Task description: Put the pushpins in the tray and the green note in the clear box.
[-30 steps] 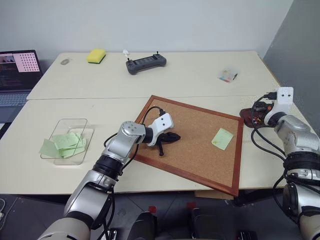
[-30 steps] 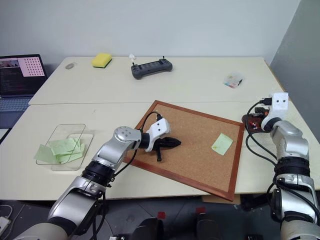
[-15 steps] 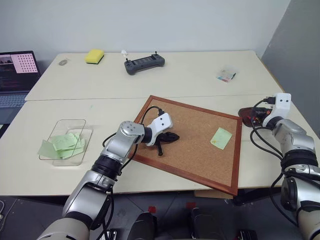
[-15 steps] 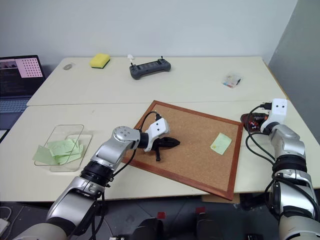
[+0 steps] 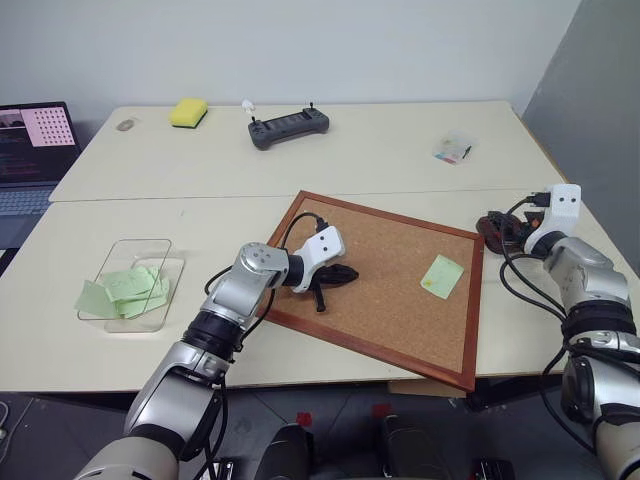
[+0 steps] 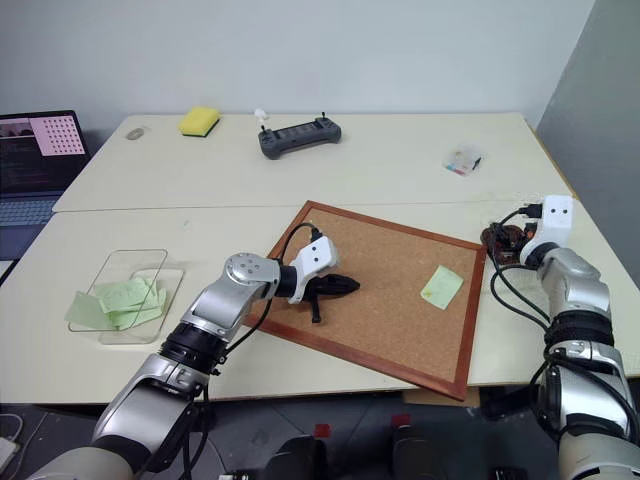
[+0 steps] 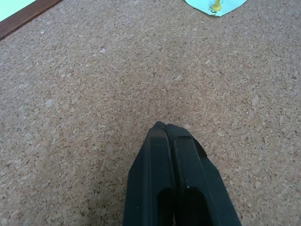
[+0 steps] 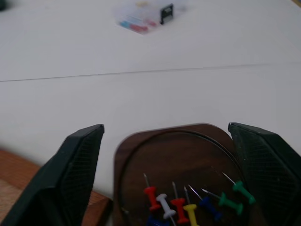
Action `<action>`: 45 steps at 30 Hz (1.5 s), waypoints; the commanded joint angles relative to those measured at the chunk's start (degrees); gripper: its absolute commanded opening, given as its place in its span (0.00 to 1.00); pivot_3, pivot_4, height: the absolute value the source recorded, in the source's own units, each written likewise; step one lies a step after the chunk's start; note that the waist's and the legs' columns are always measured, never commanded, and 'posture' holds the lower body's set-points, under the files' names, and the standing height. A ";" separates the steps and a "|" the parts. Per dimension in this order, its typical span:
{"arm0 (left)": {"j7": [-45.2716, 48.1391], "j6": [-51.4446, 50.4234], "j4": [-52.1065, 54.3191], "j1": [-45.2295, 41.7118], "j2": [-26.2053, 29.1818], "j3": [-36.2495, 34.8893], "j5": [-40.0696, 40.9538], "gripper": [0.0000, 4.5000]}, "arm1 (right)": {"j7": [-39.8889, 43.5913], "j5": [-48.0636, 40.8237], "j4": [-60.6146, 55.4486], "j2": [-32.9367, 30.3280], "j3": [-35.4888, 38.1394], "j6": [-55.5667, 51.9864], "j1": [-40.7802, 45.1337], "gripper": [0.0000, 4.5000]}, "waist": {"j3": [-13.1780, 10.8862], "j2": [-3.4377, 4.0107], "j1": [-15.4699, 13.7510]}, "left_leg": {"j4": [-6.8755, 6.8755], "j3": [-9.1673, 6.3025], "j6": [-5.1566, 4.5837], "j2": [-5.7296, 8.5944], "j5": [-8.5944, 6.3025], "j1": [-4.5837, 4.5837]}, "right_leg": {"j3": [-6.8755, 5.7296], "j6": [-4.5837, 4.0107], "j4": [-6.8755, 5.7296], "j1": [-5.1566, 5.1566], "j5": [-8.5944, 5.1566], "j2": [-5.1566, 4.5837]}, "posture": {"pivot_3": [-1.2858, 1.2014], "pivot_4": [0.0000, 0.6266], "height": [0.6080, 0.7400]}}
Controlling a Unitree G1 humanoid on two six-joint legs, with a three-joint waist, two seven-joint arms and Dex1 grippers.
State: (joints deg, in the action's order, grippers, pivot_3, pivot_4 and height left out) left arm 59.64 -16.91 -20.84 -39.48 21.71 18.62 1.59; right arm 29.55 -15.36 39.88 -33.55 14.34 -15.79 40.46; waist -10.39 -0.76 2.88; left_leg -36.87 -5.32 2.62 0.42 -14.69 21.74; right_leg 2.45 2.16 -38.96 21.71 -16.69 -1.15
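The green note point(image 5: 443, 275) lies on the right part of the corkboard point(image 5: 390, 320), held by a yellow pushpin point(image 7: 216, 5). My left gripper point(image 5: 345, 273) is shut with nothing in it, its tips resting on the cork left of the note. The dark brown tray point(image 8: 141, 155) sits on the table just past the board's right edge. Several pushpins point(image 8: 188, 205) in red, white, yellow, blue and green lie in it. My right gripper point(image 8: 164, 128) hangs open over the tray, one finger on each side. The clear box point(image 5: 135, 280) at the left holds several green notes.
At the back of the table are a yellow sponge point(image 5: 189, 111), a grey controller point(image 5: 289, 128) and a tiny clear case point(image 5: 454, 151). A laptop point(image 5: 35, 140) stands at the far left. The table's right edge runs close to the tray.
My right gripper has opened above the tray and its wrist has turned a little. The left arm has not moved. The whole view has shifted slightly.
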 commanded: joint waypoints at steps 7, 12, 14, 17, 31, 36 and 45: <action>-0.04 -1.14 -1.93 1.57 0.62 1.52 -1.82 0.00 | 20.74 -12.18 -42.96 -4.11 -2.91 -6.95 -22.69 0.99 | 0.01 0.02 -0.10 | -0.01 -0.11 0.00 0.00 0.00 0.03 | -0.08 0.03 0.02 -0.02 -0.01 0.01 | 0.52 0.24 1.00; 0.32 -1.25 -1.55 1.84 0.76 1.63 -1.70 0.00 | 22.10 -13.86 -55.08 -4.46 -5.45 -8.78 -30.75 0.99 | -0.01 -0.01 0.02 | -0.05 -0.13 0.00 -0.01 0.00 -0.01 | -0.09 0.11 0.02 -0.06 -0.06 0.03 | 0.52 0.24 1.00; 0.29 -1.18 -1.65 1.73 0.62 1.72 -1.75 0.00 | 21.34 -12.82 -56.51 -3.68 -6.98 -8.28 -32.18 0.99 | -0.01 -0.01 0.02 | -0.04 -0.13 0.00 0.00 0.00 -0.02 | -0.09 0.21 0.02 -0.06 -0.12 0.06 | 0.52 0.24 1.00; 0.28 -1.13 -1.96 1.30 0.40 1.78 -1.77 0.00 | 19.69 -10.56 -55.23 -1.98 -9.61 -6.99 -32.51 0.99 | -0.01 -0.02 0.00 | -0.05 -0.12 0.00 -0.01 0.00 -0.03 | -0.08 0.29 0.02 -0.05 -0.16 0.07 | 0.52 0.24 1.00; 0.40 -1.87 -0.53 1.93 1.07 1.60 -1.60 0.00 | 17.90 -1.53 -41.43 2.54 -15.68 1.76 -27.51 0.76 | -0.01 -0.04 -0.12 | -0.03 -0.12 0.01 0.00 0.00 -0.01 | -0.09 0.05 0.02 -0.02 -0.03 0.06 | 0.52 0.24 1.00; 0.20 -2.24 -0.27 1.98 1.04 1.45 -1.48 0.00 | 17.92 0.24 -39.04 2.33 -15.91 3.34 -26.99 0.53 | -0.01 -0.04 -0.13 | -0.02 -0.12 0.01 0.01 0.00 0.00 | -0.09 0.03 0.02 -0.01 -0.02 0.07 | 0.52 0.24 1.00; 0.20 -2.65 0.20 2.31 0.82 1.61 -1.34 0.00 | 17.61 0.72 -37.55 2.82 -15.30 4.02 -25.97 0.13 | -0.01 -0.04 -0.11 | -0.02 -0.12 0.01 0.00 0.00 -0.01 | -0.09 0.02 0.02 0.00 -0.02 0.07 | 0.52 0.24 1.00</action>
State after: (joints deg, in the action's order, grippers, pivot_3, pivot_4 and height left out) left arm 59.41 -17.76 -19.75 -38.89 21.78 18.70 1.62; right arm 47.25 -14.49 3.14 -30.90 -1.86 -12.81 13.41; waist -10.40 -0.81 2.77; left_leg -36.89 -5.45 2.63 0.42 -14.69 21.74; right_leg 2.36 2.18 -38.94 21.71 -16.71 -1.08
